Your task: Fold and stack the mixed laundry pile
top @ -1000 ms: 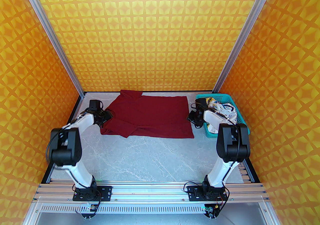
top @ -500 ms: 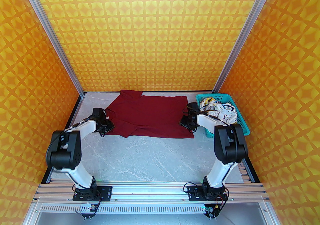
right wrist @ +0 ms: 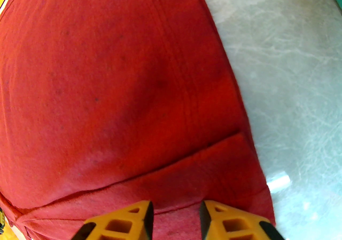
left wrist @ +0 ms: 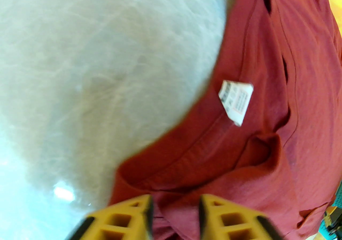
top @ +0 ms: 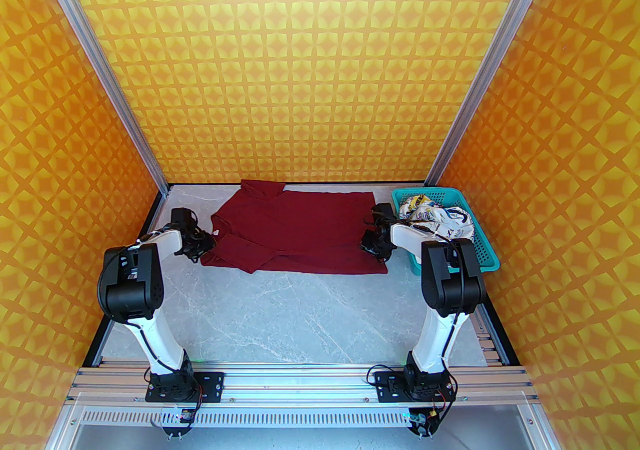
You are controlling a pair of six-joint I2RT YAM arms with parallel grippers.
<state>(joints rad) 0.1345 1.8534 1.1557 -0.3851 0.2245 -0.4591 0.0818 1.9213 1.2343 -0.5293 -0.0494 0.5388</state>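
dark red T-shirt (top: 300,233) | right hem behind right arm (top: 407,236) | label (left wrist: 236,101) blurred

Nothing legible (shirt tag (left wrist: 236,101) too blurred).

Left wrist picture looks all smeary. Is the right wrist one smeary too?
Left wrist view: motion blur smears the red T-shirt, its white label and the table; right wrist view: sharper, hem stitching clear, bright glare spot on the table; both bulge like fisheye.
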